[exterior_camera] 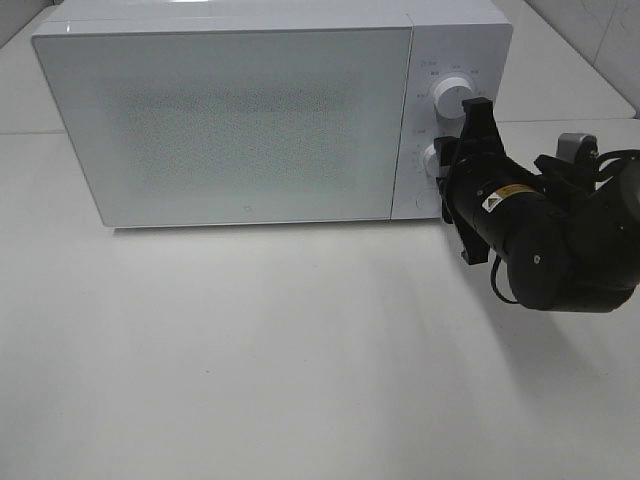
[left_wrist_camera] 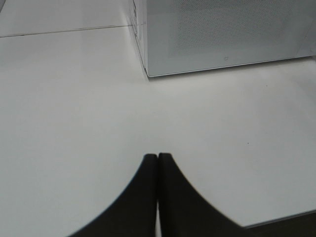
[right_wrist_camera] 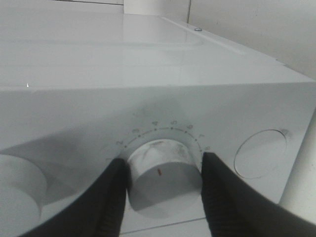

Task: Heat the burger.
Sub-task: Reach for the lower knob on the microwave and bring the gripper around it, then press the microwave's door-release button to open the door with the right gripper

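Note:
The burger is out of view. The white microwave (exterior_camera: 240, 120) stands at the back of the table with its door closed. My right gripper (exterior_camera: 441, 165) is at the control panel. In the right wrist view its two black fingers (right_wrist_camera: 116, 197) press on either side of the lower knob (right_wrist_camera: 160, 182), so the right gripper (right_wrist_camera: 164, 163) is shut on that knob. My left gripper (left_wrist_camera: 157, 158) is shut and empty, well above the bare table in front of the microwave's left corner (left_wrist_camera: 148, 69). It does not show in the exterior high view.
The upper knob (exterior_camera: 452, 97) sits above the gripped one and also shows in the right wrist view (right_wrist_camera: 17, 187). A round recessed button (right_wrist_camera: 260, 153) lies on the other side of the gripped knob. The white table (exterior_camera: 250, 350) extends in front of the microwave.

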`<state>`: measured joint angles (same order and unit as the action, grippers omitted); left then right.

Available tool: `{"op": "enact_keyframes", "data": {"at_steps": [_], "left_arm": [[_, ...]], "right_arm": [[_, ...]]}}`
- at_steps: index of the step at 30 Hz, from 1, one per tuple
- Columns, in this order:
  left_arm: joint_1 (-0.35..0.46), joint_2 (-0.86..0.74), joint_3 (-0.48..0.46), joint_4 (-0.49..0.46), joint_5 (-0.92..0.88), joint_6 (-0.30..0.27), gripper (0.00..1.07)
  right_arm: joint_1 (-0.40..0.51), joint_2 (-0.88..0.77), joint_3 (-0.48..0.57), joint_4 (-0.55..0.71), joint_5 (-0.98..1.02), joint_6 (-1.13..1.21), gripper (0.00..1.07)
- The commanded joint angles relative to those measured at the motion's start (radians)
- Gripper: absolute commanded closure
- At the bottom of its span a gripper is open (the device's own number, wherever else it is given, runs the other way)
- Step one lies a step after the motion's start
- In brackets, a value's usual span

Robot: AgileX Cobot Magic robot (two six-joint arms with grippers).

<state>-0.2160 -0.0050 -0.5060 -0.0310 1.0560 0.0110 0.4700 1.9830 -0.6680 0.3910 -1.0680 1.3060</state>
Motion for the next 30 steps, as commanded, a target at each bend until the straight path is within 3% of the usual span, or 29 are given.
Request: {"op": "enact_keyframes", "data": {"at_steps": [1,5,6,7,8,9,10,11,14,23,30], "left_arm": [[-0.001,-0.005,0.002,-0.001,-0.015,0.000,1.06],[-0.001,-0.005,0.002,-0.001,-0.015,0.000,1.06],[-0.001,-0.005,0.002,-0.001,-0.015,0.000,1.06],[-0.001,-0.005,0.002,-0.001,-0.015,0.000,1.06],[-0.001,-0.005,0.002,-0.001,-0.015,0.000,1.06],[-0.001,-0.005,0.002,-0.001,-0.015,0.000,1.06],[-0.001,-0.005,0.002,-0.001,-0.015,0.000,1.06],[-0.001,-0.005,0.002,-0.001,-0.015,0.000,1.06],[-0.001,-0.005,0.002,-0.001,-0.015,0.000,1.06],[-0.001,-0.005,0.002,-0.002,-0.015,0.001,1.06],[-0.001,-0.005,0.002,-0.002,-0.015,0.001,1.06]], "right_arm": [[-0.007,-0.013,-0.027,-0.028,-0.080,0.028,1.04],[-0.007,-0.013,-0.027,-0.028,-0.058,0.028,0.94],[-0.007,-0.013,-0.027,-0.027,-0.057,0.028,0.85],[-0.007,-0.013,-0.027,-0.027,-0.057,0.028,0.85],[-0.007,-0.013,-0.027,-0.021,-0.058,0.027,0.71],[-0.007,-0.013,-0.027,-0.019,-0.058,0.022,0.63],[-0.007,-0.013,-0.027,-0.019,-0.058,0.022,0.63],[-0.007,-0.017,-0.022,-0.016,-0.058,0.001,0.53],[-0.007,-0.017,-0.010,-0.007,-0.058,-0.031,0.42],[-0.007,-0.017,0.033,-0.019,-0.054,-0.049,0.39],[-0.007,-0.059,0.091,-0.152,-0.053,-0.118,0.39]]}}
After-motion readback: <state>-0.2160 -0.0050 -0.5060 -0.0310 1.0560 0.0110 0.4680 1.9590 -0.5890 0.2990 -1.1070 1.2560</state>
